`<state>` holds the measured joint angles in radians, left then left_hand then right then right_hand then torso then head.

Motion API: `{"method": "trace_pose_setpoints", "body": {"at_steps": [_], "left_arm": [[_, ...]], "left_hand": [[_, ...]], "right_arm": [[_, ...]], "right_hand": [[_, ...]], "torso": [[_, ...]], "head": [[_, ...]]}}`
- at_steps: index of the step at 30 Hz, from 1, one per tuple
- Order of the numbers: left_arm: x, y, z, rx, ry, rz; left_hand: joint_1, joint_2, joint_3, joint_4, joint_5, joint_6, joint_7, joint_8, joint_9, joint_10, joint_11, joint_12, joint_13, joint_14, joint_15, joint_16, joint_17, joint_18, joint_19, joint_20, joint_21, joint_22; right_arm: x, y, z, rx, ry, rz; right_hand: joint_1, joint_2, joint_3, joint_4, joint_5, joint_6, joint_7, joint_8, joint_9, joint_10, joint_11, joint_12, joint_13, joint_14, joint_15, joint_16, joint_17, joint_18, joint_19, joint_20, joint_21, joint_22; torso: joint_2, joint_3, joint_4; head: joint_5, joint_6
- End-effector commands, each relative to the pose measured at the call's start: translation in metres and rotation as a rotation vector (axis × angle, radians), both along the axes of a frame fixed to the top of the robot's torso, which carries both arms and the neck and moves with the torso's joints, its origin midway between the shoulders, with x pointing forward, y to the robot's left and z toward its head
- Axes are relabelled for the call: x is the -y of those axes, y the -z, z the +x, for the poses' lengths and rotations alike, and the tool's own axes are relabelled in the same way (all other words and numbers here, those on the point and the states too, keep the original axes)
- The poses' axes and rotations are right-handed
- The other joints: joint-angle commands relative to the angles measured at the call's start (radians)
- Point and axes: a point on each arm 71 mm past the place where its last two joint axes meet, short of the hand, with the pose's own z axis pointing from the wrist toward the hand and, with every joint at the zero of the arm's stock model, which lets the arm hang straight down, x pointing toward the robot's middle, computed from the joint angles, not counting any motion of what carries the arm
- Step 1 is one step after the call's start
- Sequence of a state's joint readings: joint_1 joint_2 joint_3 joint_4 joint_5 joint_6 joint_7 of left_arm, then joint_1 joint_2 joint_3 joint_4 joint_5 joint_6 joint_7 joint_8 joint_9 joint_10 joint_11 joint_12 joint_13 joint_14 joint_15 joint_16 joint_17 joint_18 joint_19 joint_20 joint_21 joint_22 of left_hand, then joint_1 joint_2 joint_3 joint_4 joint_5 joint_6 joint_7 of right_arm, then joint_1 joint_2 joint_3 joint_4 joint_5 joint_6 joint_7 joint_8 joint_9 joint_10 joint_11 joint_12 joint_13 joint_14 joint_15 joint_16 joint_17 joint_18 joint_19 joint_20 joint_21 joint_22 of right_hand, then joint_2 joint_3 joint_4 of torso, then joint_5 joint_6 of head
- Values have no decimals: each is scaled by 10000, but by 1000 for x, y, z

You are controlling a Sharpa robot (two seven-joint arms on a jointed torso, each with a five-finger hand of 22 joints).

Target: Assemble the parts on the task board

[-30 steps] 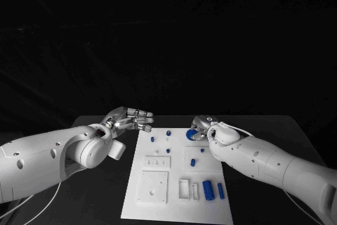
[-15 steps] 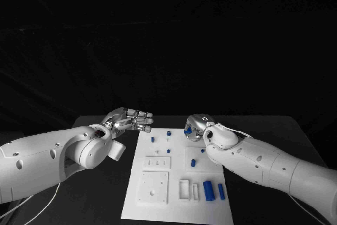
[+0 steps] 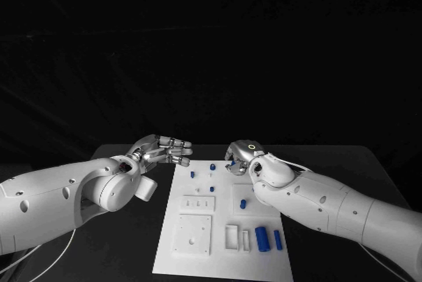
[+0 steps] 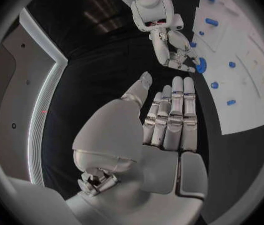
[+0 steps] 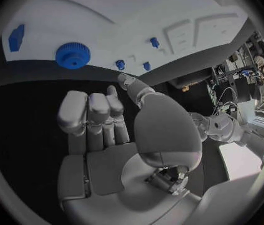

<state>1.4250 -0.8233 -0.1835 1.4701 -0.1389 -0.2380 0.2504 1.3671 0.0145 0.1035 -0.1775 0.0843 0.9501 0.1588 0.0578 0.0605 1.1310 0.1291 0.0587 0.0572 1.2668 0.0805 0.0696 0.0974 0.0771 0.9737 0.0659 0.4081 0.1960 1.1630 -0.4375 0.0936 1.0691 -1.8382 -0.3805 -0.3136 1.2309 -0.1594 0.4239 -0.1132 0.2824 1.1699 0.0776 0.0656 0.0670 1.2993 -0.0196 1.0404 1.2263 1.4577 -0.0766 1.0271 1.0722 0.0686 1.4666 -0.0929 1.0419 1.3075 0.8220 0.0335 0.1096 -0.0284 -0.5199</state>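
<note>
The white task board [image 3: 220, 260] lies in the middle of the black table, with small blue parts [image 3: 243, 204] lying or standing on it. A blue gear [image 5: 73, 55] lies flat near the board's far edge, also seen as the gear [image 4: 200, 65] just by my right hand's fingertips. My right hand [image 3: 244, 155] hovers over that far edge with its fingers curled in and nothing in them [image 5: 107, 135]. My left hand [image 3: 163, 151] floats off the board's far left corner, fingers straight and together, thumb apart, holding nothing [image 4: 163, 130]. I cannot tell whether the right fingertips touch the gear.
Raised white blocks [image 3: 192, 235] with holes and slots sit on the board's near half. Two long blue cylinders [image 3: 261, 236] lie at its near right. Blue pegs [image 3: 212, 167] stand near the far edge. Bare black table [image 3: 334, 157] flanks the board.
My right hand has moved left along the board's far edge, and the blue gear now shows less from the head view. The left hand has stayed put.
</note>
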Motion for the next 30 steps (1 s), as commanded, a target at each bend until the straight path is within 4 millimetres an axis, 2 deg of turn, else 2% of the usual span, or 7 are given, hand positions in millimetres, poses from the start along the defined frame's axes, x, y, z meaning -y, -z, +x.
{"method": "trace_pose_setpoints", "body": {"at_steps": [1,5,9,14,19,22,30], "left_arm": [[2,-1,-1,44,114,-13],[2,-1,0,47,129,-15],[3,-1,0,50,157,-21],[4,-1,0,56,191,-26],[5,-1,0,68,227,-17],[6,-1,1,72,263,-16],[8,-1,1,76,304,-13]], "left_hand": [[35,-27,-25,39,60,-82,12,28,4,-70,-30,18,8,-52,35,-1,6,-23,-58,-1,35,-9],[35,-27,-25,39,60,-82,12,28,4,-70,-30,18,8,-52,35,-1,6,-23,-58,-1,35,-9],[35,-27,-25,39,60,-82,12,28,4,-70,-30,18,8,-52,35,-1,6,-23,-58,-1,35,-9],[60,-39,-44,54,60,-80,14,33,7,-92,-24,17,8,-61,40,-3,2,-22,-50,3,22,-34],[60,-39,-44,54,60,-80,14,33,7,-92,-24,17,8,-61,40,-3,2,-22,-50,3,22,-34],[60,-39,-44,54,60,-80,14,33,7,-92,-24,17,8,-61,40,-3,2,-22,-50,3,22,-34],[46,-33,-57,71,59,-113,17,31,5,-104,-19,20,9,-66,45,-3,2,-24,-50,9,12,-48]], "right_arm": [[3,1,2,2,208,-148],[11,4,7,-70,436,-161],[22,7,14,-201,711,-141],[34,10,22,-559,937,-97],[44,14,30,-1089,958,-57],[49,16,35,-1364,959,42],[55,18,40,-1883,911,282]], "right_hand": [[16,-110,-20,72,-119,-174,25,-41,-21,43,16,-85,-38,-28,-66,-24,-17,-47,120,-69,-13,1357],[23,-162,-27,112,-148,-347,70,-38,-24,9,40,-139,-75,-35,-60,-53,-37,-44,117,-66,-43,1351],[32,-284,-232,201,-130,-817,181,-38,-40,-10,99,-169,-105,-39,-30,-67,-37,-41,123,-51,-64,1350],[186,-306,-1002,324,-36,-1523,306,-21,-43,-84,169,-246,-181,-43,39,-78,-21,-16,129,18,-115,1348],[359,-204,-1673,390,-130,-2453,259,-59,-76,-148,90,-309,-242,-43,-5,-91,3,-28,119,-7,-148,1347],[439,-155,-1933,459,-41,-2524,256,-71,-82,-153,84,-298,-237,-40,-13,-87,40,-46,121,-25,-150,1349],[375,-36,-1940,408,115,-2183,242,-61,-71,-149,81,-250,-204,-38,-14,-59,91,-48,122,-26,-127,1355]], "torso": [[4,7,-3],[-1,30,-5],[2,16,8],[2,21,18],[6,24,12],[7,23,22],[24,21,28]], "head": [[2,17],[14,18],[9,37],[15,41],[23,43],[28,42],[44,37]]}}
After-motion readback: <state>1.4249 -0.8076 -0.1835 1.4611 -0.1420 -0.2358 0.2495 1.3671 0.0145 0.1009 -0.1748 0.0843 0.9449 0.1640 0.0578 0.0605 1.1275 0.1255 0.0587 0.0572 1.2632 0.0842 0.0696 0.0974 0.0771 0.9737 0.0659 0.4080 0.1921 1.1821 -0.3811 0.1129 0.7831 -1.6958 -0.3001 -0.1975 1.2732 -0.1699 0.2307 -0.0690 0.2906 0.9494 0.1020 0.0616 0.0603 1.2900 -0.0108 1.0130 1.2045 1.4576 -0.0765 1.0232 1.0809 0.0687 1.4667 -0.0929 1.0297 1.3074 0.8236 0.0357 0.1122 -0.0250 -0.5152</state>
